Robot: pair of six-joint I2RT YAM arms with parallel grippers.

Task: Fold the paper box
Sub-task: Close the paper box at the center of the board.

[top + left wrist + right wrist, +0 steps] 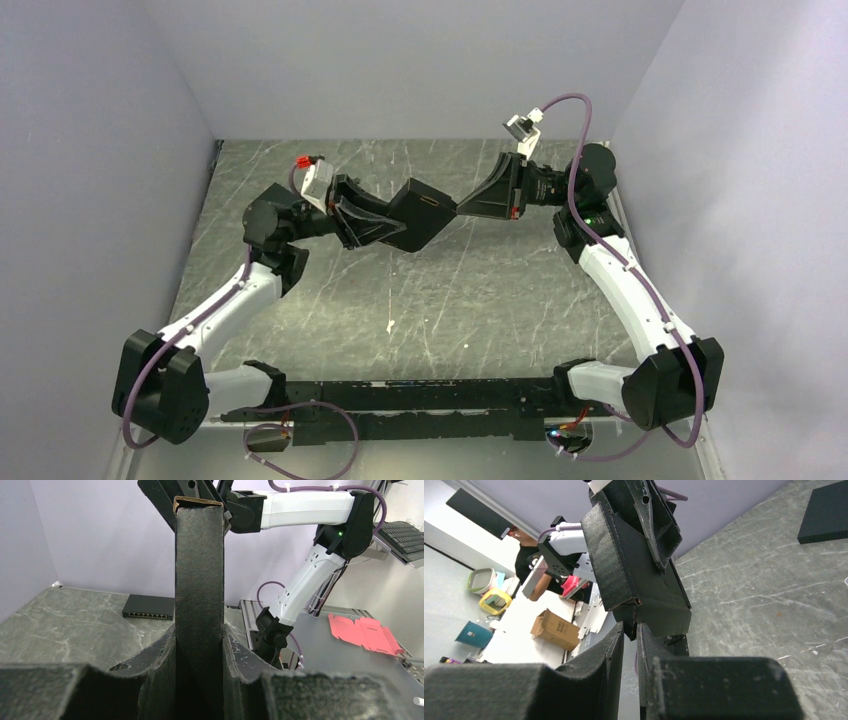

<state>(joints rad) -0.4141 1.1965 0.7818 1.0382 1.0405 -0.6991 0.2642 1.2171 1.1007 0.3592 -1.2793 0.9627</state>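
Note:
The paper box (pixel 425 215), matte black cardboard partly folded, hangs in the air above the middle back of the table, held between both arms. My left gripper (pixel 372 225) is shut on its left end. In the left wrist view a narrow face of the box (pixel 199 580) rises straight up between the left gripper (pixel 199 647) pads, touching both. My right gripper (pixel 466 207) meets the box's right corner. In the right wrist view the box (pixel 639 575) tilts above the right gripper (pixel 630 630), whose tips pinch its lower corner with only a thin gap between them.
The marbled grey table (pixel 450 300) lies below, with a white fleck (pixel 390 326) near the middle. A black slab (pixel 826 512) lies on the table. On the table is a network switch (pixel 148 607); off it are a pink cardboard blank (pixel 362 632) and a brown carton (pixel 555 628).

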